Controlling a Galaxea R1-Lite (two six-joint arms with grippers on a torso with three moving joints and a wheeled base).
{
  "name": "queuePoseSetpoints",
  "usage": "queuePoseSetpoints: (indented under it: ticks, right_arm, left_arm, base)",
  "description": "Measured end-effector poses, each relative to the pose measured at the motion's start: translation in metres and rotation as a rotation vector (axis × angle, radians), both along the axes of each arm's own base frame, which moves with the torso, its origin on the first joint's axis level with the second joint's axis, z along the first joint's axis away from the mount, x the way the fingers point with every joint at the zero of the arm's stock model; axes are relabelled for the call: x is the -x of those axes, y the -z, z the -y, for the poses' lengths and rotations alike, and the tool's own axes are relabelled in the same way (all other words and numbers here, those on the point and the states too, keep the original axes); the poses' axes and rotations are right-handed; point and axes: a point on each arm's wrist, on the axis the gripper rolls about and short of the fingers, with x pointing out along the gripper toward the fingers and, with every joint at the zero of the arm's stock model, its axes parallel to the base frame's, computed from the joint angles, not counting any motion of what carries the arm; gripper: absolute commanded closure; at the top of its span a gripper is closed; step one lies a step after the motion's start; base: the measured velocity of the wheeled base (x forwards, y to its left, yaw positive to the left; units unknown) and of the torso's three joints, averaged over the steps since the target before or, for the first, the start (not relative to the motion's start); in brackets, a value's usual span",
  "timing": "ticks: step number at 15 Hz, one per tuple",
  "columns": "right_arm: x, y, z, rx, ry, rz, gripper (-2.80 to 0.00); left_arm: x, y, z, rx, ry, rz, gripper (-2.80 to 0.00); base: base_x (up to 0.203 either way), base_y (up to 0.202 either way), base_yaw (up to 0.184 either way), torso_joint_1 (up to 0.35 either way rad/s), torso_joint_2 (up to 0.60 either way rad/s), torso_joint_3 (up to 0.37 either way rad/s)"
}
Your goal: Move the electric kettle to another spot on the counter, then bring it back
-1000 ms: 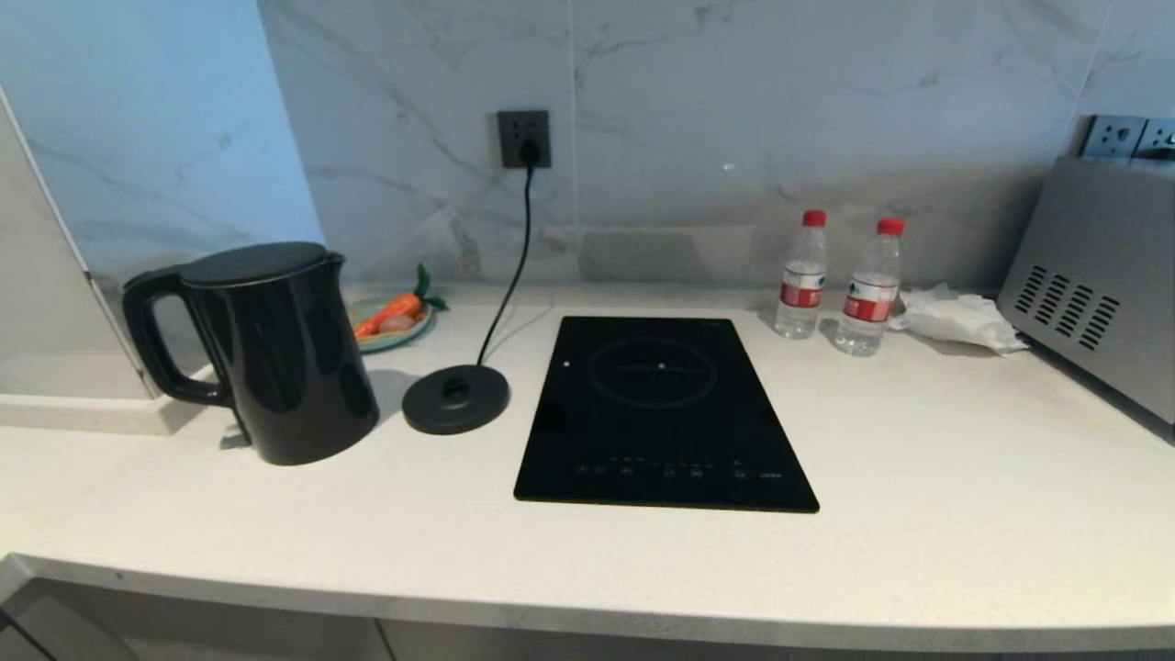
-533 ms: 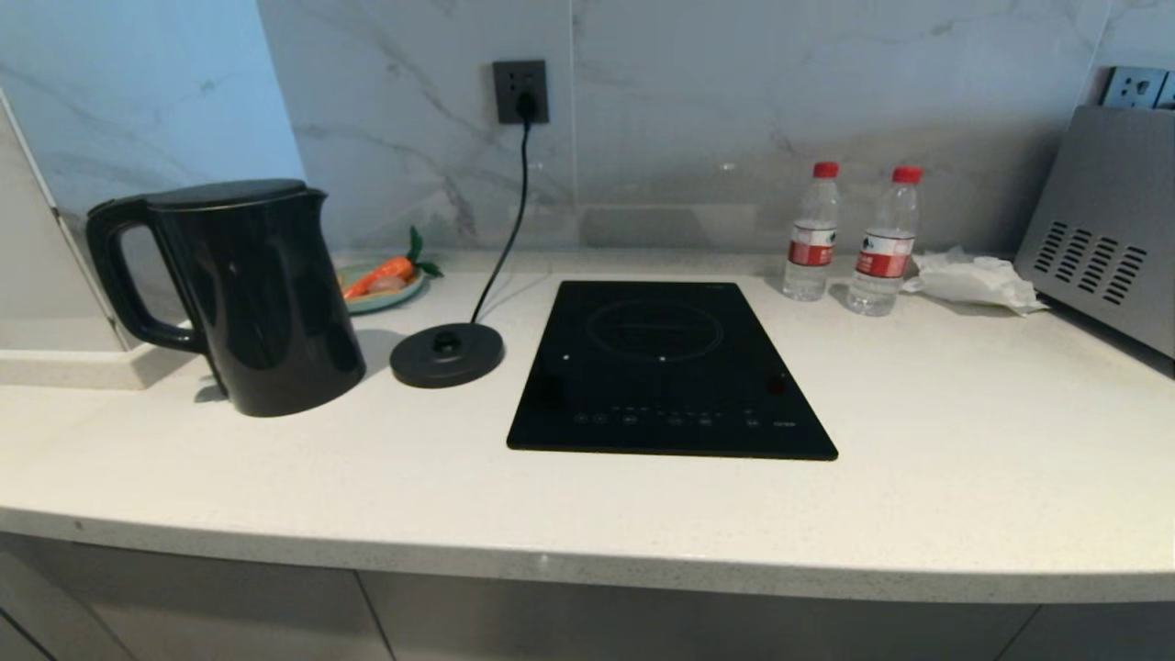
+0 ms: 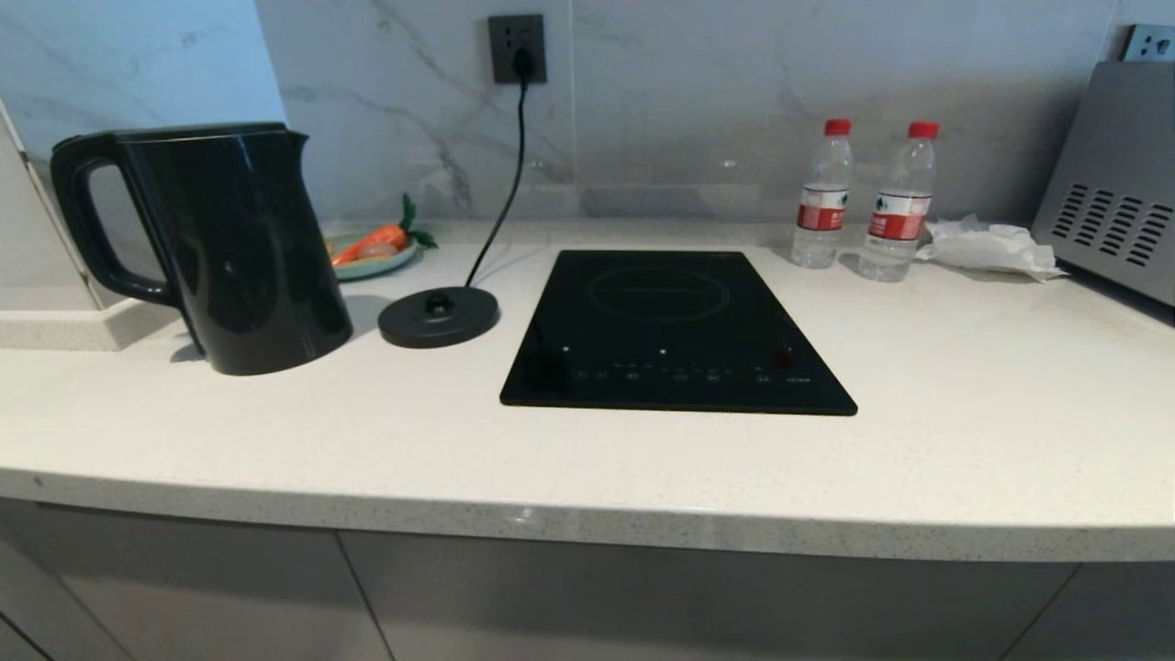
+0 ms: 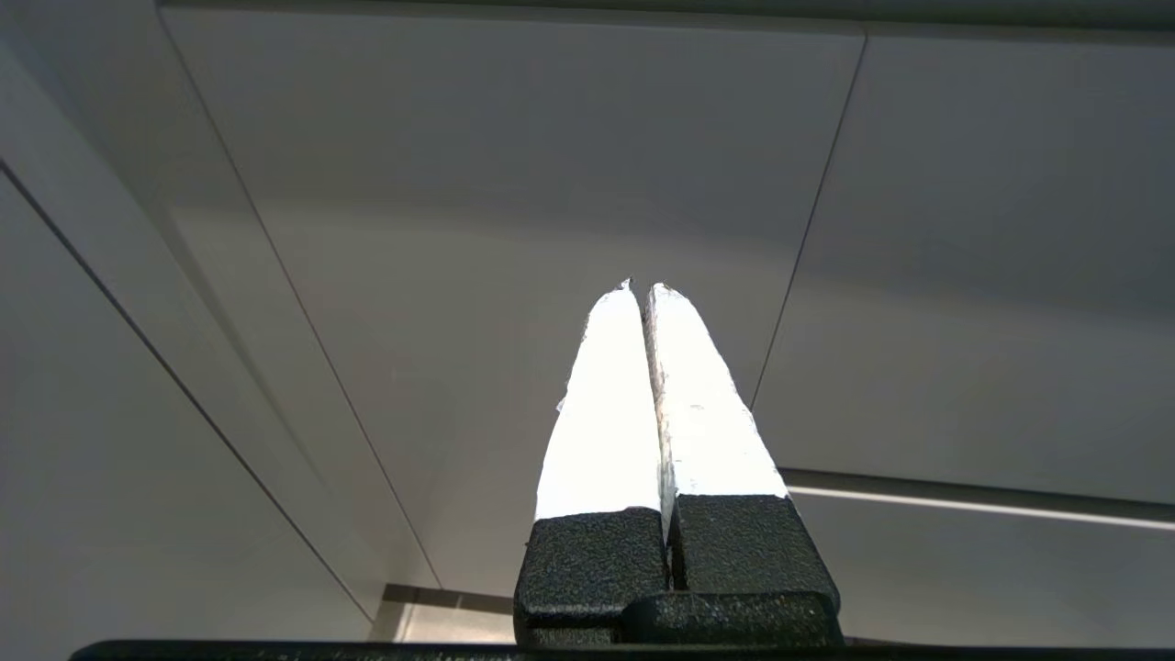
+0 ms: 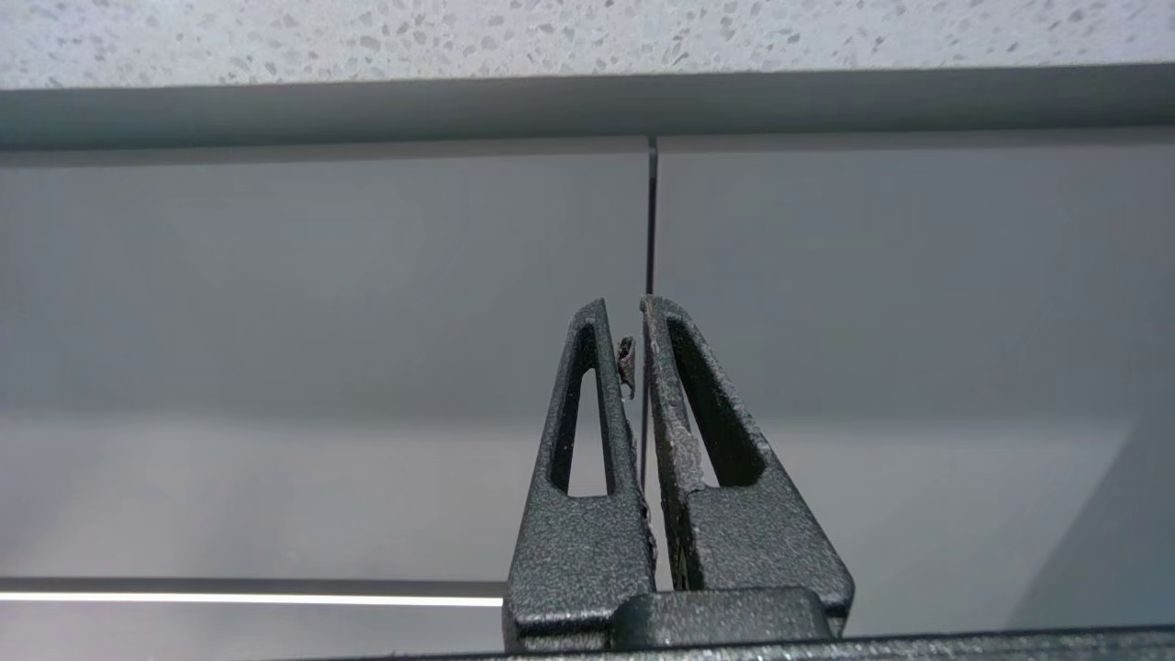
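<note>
The glossy black electric kettle [image 3: 234, 248] stands upright at the left of the off-white speckled counter [image 3: 587, 468], its loop handle pointing left. It sits off its round black base disc [image 3: 439, 316], which lies just to its right with a cord running to the wall socket. Neither arm shows in the head view. My left gripper [image 4: 641, 286] is shut and empty, facing grey cabinet fronts below the counter. My right gripper [image 5: 624, 301] is also shut and empty, under the counter's front edge [image 5: 587, 37].
A black induction hob [image 3: 675, 330] fills the counter's middle. Two water bottles [image 3: 822, 195] and crumpled tissue [image 3: 987, 248] stand at the back right beside a grey appliance [image 3: 1115, 220]. A small plate with a carrot [image 3: 374, 250] sits behind the kettle.
The whole head view has shifted: the camera has dropped lower, so the counter and kettle now appear from a flatter angle with more cabinet front showing. Nothing on the counter has moved.
</note>
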Motion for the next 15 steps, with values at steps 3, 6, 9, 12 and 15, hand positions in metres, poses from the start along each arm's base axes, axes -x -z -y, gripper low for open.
queuePoseSetpoints:
  ticks: [3, 6, 9, 12, 15]
  right_arm:
    - [0.0000, -0.0001, 0.0000, 0.002, 0.000, 0.000, 0.00]
    - [0.0000, 0.0001, -0.0001, 0.005, -0.001, -0.001, 0.00]
    - [-0.0001, 0.0004, -0.0001, 0.005, -0.001, -0.003, 0.00]
    - [-0.0001, 0.0005, 0.0000, 0.006, -0.001, -0.003, 0.00]
    - [-0.0001, 0.0004, -0.0001, 0.006, -0.001, -0.003, 0.00]
  left_arm:
    - [0.0000, 0.0000, 0.0000, 0.000, 0.000, 0.000, 0.00]
    - [0.0000, 0.0000, 0.0000, 0.000, 0.001, 0.000, 0.00]
    - [0.0000, 0.0000, 0.0000, 0.000, 0.000, 0.000, 0.00]
    - [0.0000, 0.0000, 0.0000, 0.000, 0.000, 0.000, 0.00]
    - [0.0000, 0.0000, 0.0000, 0.000, 0.000, 0.000, 0.00]
  base:
    - [0.000, 0.000, 0.000, -0.008, 0.08, 0.078]
    - [0.000, 0.000, 0.000, 0.001, 0.01, 0.008]
    - [0.000, 0.000, 0.000, 0.000, 0.00, 0.000]
    - [0.000, 0.000, 0.000, 0.000, 0.00, 0.000]
    - [0.000, 0.000, 0.000, 0.000, 0.00, 0.000]
